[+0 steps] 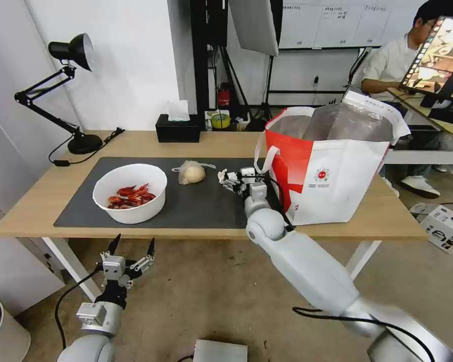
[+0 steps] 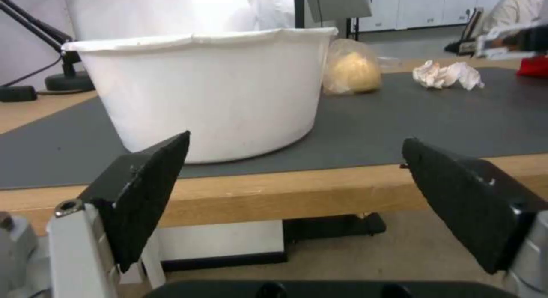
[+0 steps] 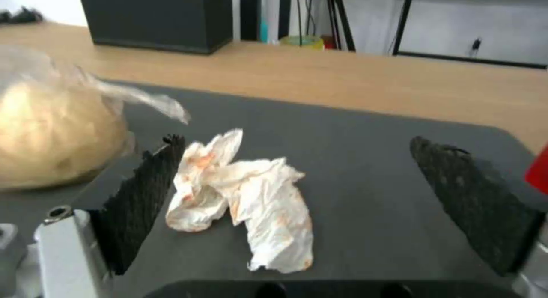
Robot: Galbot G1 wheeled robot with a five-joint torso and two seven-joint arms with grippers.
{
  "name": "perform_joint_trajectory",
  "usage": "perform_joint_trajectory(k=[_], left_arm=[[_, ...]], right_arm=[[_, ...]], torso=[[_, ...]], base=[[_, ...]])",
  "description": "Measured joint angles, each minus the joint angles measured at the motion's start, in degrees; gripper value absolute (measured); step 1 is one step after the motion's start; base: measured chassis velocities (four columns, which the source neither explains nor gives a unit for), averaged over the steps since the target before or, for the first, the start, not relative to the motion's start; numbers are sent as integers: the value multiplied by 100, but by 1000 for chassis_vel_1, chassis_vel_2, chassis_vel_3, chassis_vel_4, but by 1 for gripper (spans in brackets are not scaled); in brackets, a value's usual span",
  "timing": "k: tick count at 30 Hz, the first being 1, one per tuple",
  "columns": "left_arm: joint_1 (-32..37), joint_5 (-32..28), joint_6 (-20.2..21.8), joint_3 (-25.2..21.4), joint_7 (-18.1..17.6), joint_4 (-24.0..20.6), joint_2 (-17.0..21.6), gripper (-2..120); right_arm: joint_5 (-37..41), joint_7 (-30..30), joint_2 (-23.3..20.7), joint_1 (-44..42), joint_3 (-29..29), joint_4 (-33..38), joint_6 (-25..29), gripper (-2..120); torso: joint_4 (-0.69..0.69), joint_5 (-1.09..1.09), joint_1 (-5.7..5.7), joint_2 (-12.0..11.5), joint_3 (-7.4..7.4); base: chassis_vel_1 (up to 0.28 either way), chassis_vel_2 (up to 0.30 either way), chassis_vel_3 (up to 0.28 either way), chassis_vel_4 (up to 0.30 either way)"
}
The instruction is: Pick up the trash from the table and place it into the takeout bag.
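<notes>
Light-wood table (image 1: 45, 201) carries a grey mat (image 1: 206, 201), desk lamp (image 1: 70, 90) at the back; takeout bag (image 1: 337, 171) stands open beside the right gripper (image 3: 297, 191), fingers wide around the stained tissue (image 3: 245, 204); bun (image 2: 351, 71) right of the bowl (image 2: 211, 92); left gripper (image 2: 294, 182) wide, below the table edge.

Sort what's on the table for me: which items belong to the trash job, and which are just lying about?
Job: crumpled tissue between the open right end effector fingers, bagged bun, bowl of crayfish shells, takeout bag.
Lying about: black tissue box, desk lamp, tape roll.
</notes>
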Motion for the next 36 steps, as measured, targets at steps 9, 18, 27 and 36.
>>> perform_joint_trajectory(k=[9, 18, 27, 36], left_arm=[[-3, -10, -32, -33, 0, 0, -5, 100], [2, -12, -110, -65, 0, 8, -11, 100], [11, -7, -158, -35, 1, 41, -21, 100], [15, 0, -159, -19, 5, 42, -41, 100]], right_arm=[[27, -21, 390, 288, -218, -727, 101, 83], [25, -33, 472, 302, -337, -805, 130, 56], [26, -32, 416, 259, -375, -794, 131, 21], [173, 12, 253, 225, -505, -651, 135, 0]], torso=[[0, 0, -1, 0, 0], [0, 0, -1, 1, -1], [0, 1, -1, 1, 0], [0, 1, -1, 1, 0]], base=[[0, 0, 0, 0], [0, 0, 0, 0], [0, 0, 0, 0], [0, 0, 0, 0]])
